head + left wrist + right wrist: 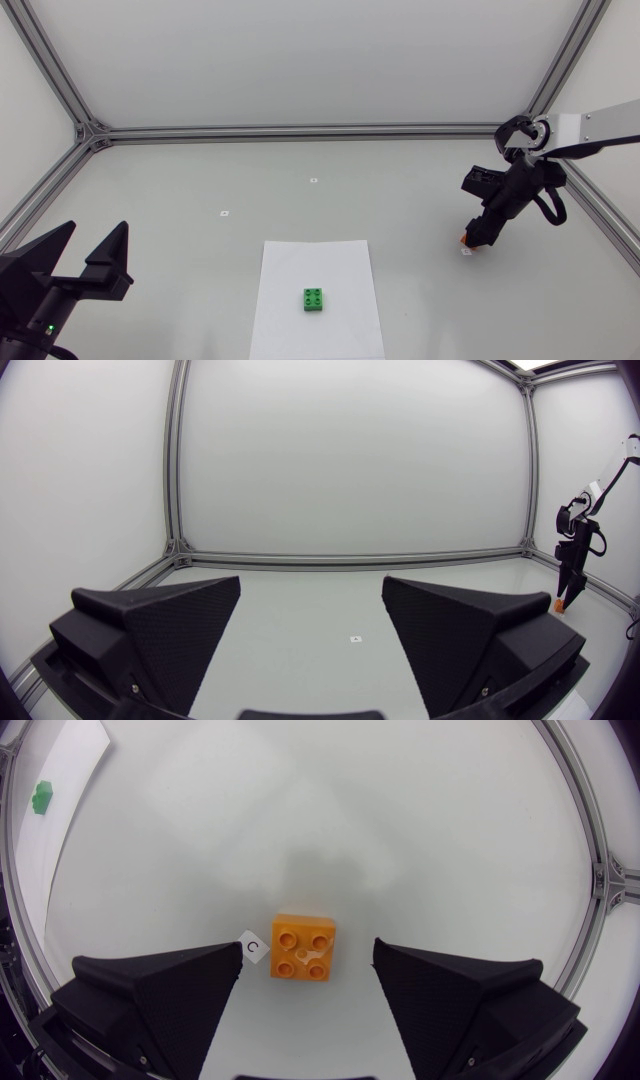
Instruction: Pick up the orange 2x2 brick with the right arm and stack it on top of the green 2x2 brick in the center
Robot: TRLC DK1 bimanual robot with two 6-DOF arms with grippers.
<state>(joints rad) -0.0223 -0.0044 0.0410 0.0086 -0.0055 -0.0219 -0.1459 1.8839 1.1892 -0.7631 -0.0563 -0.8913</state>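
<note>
We're in bright, even light, the pale table (200,190) almost glowing. Our orange brick (303,947) casts just a faint, soft shadow, with a milky sheen on the surface ahead of it. In our wrist views the frame rails (176,460) bow outward.

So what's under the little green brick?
The green brick sits on a white sheet of paper, which lies flat on the table. The patch of paper right beneath the brick is covered, so it cannot be seen.
</note>
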